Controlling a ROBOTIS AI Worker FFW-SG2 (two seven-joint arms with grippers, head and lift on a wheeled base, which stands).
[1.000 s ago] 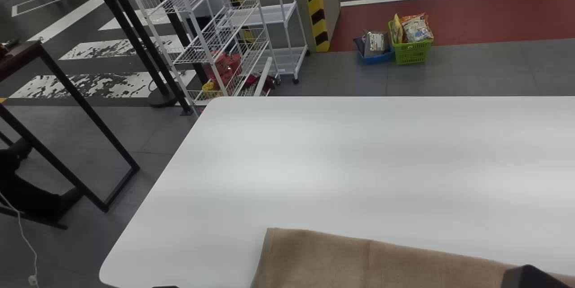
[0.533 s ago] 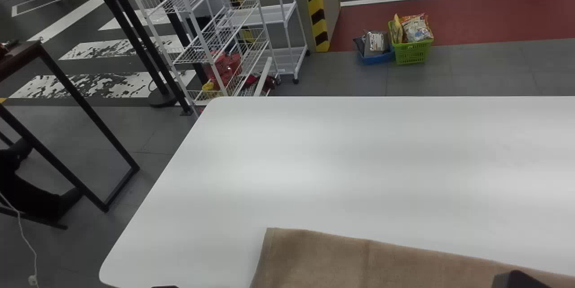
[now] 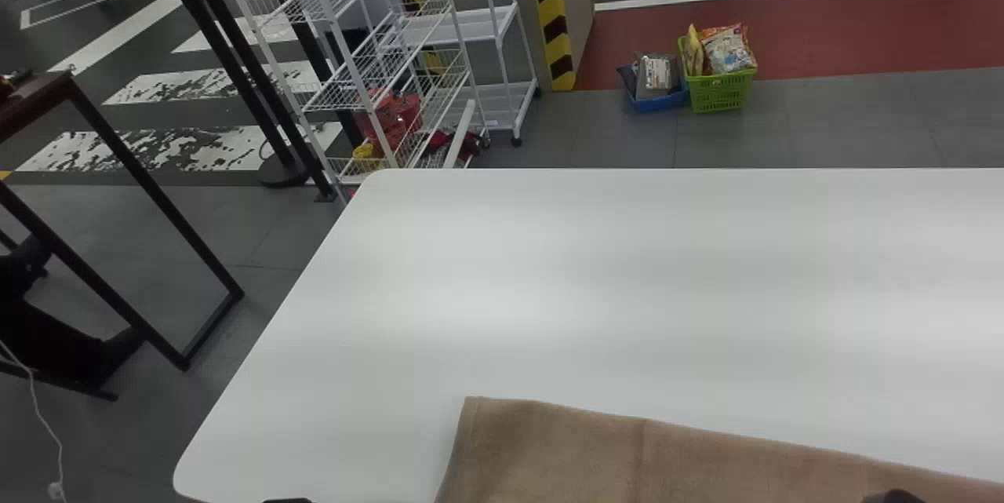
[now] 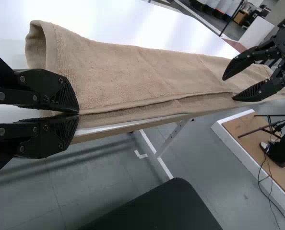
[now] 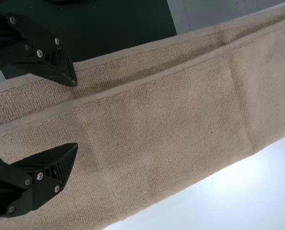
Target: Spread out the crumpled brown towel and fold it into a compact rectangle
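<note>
pale glare across white tabletop (image 3: 596,267), dimmer floor (image 3: 729,143)

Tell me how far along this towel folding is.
Done: the towel lies mostly smooth on the table, doubled into a long strip. In hand: the left hand is closed on the near edge at one end; the right hand is open over the layers. Left: the layers' near edges don't line up, and the long strip probably needs folding shorter to become compact.
</note>
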